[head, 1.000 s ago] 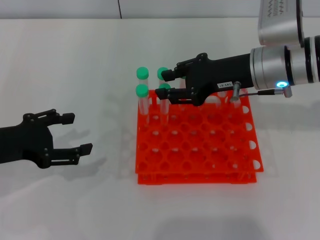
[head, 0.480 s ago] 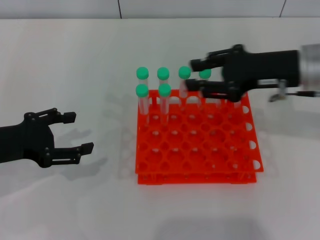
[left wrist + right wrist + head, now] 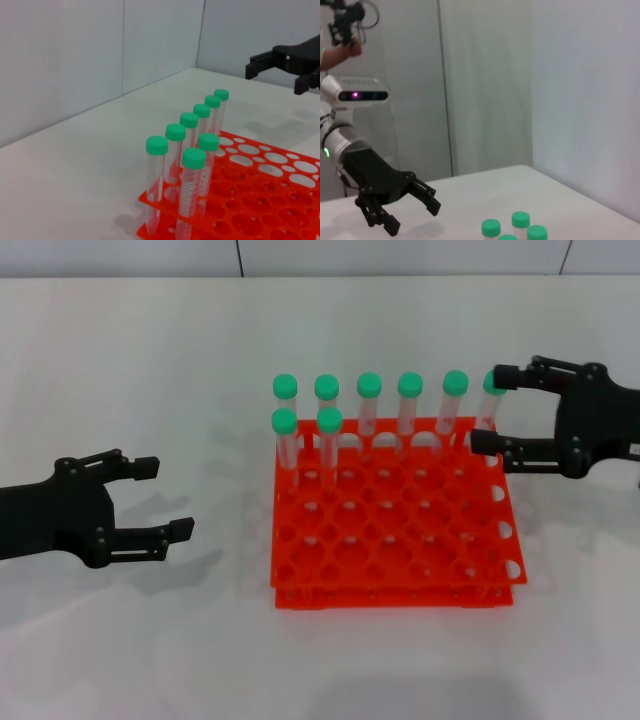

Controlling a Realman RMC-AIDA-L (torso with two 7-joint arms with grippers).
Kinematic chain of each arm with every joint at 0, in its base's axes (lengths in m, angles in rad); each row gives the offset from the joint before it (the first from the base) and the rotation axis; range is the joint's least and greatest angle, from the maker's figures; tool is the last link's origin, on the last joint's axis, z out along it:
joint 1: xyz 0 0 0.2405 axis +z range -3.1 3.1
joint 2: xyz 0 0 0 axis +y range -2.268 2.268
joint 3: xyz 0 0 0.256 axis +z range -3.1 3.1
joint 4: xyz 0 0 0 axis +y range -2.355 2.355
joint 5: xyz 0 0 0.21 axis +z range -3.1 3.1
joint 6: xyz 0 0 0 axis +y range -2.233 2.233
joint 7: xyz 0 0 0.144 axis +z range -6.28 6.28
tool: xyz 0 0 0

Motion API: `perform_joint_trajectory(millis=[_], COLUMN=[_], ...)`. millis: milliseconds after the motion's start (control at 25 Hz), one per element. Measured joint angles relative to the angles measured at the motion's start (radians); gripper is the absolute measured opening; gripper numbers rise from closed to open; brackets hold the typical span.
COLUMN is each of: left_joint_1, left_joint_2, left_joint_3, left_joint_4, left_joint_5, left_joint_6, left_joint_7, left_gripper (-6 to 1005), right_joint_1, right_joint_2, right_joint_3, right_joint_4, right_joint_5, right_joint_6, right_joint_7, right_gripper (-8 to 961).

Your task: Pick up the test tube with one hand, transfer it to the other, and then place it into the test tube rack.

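Observation:
The orange-red test tube rack (image 3: 392,596) (image 3: 250,220) stands mid-table and holds several green-capped tubes upright. A full back row runs across it, and two more stand in the second row at its left end. The inner one of those two is the test tube (image 3: 329,421) (image 3: 208,142). My right gripper (image 3: 488,410) (image 3: 276,76) hangs open and empty off the rack's back right corner, apart from the end tube (image 3: 493,383). My left gripper (image 3: 168,498) (image 3: 412,212) is open and empty over the table, left of the rack.
Bare white tabletop (image 3: 150,360) surrounds the rack on all sides. Grey wall panels (image 3: 75,50) close off the table's far edge. A person's hand with a device (image 3: 342,25) shows far behind the left arm.
My right gripper has drawn back to the right, from over the rack's left tubes to beyond its right edge, uncovering the whole back row. The left gripper has barely shifted.

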Motion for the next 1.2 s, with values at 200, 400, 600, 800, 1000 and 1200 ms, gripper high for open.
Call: perform_joint_trajectory(millis=[200,400,600,800,1000,1200], left_joint_1=[-0.013,-0.029,-0.052,-0.089,-0.103,-0.107], left_joint_2=[0.001,0.001,0.002,0.012,0.025,0.026], left_joint_3=[-0.003,-0.004,-0.004,-0.004,-0.004,0.0], left_joint_4=[-0.025,-0.05,-0.078,-0.113,-0.116,-0.117], left_joint_5=[-0.003,-0.003,-0.004,0.002,0.007,0.014], left_joint_6=[0.0,0.0,0.006,0.06,0.098,0.105], left_joint_7=[0.017,0.028,0.045,0.054,0.046,0.041], left_gripper=[890,890,890,890,889,889], right_joint_1=[-0.003,-0.005,-0.007,-0.001,0.002,0.0], right_joint_2=[-0.003,-0.003,-0.001,-0.003,-0.007,-0.008], right_joint_3=[0.048,0.064,0.065,0.061,0.055,0.056], right_joint_4=[0.109,0.171,0.214,0.242,0.248,0.249], right_joint_5=[0.025,0.025,0.025,0.019,-0.004,-0.028], right_joint_6=[-0.027,-0.03,-0.032,-0.034,-0.034,-0.034], right_joint_7=[-0.084,-0.134,-0.181,-0.19,-0.19,-0.188], right_gripper=[808,852,855,854,853,851])
